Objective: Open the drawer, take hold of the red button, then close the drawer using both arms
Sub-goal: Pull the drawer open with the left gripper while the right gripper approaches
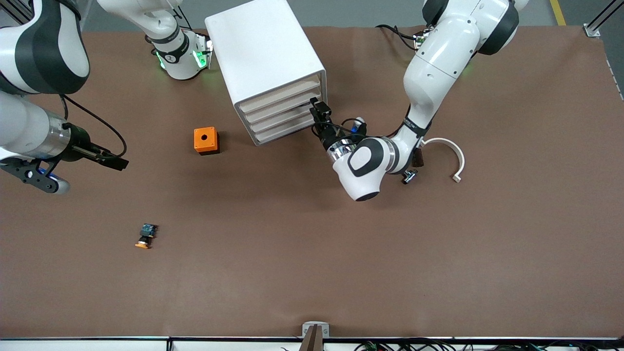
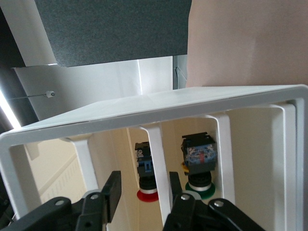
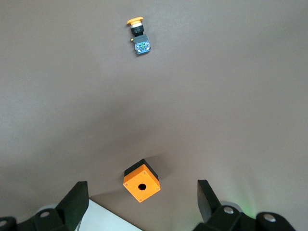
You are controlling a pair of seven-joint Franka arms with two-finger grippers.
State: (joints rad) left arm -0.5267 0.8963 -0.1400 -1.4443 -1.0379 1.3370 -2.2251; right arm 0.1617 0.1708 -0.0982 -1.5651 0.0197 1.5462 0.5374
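Right tool [image 1: 119, 164]: spread, waiting over bare worktop [image 1: 302, 253] | orange cube [image 1: 206, 140] | cabinet [image 1: 268, 68]; we see open compartments, button [image 2: 147, 171] inside | left tool [image 1: 319, 109]: spread at cabinet front, positioned to reach in

The left arm [image 1: 438, 68] descends from its base at the top of the front view, bends at the elbow and folds back at the wrist, so its black left claw [image 1: 317, 109] points horizontally, low above the table. In the left wrist view its two fingers [image 2: 111, 191] stand parted with a clear gap between them. The right arm [image 1: 29, 97] waits at its own end of the table, forearm level, with the right claw [image 1: 114, 162] hanging in the air. The right wrist view shows its fingertips [image 3: 77, 202] spread wide apart, gripping nothing.
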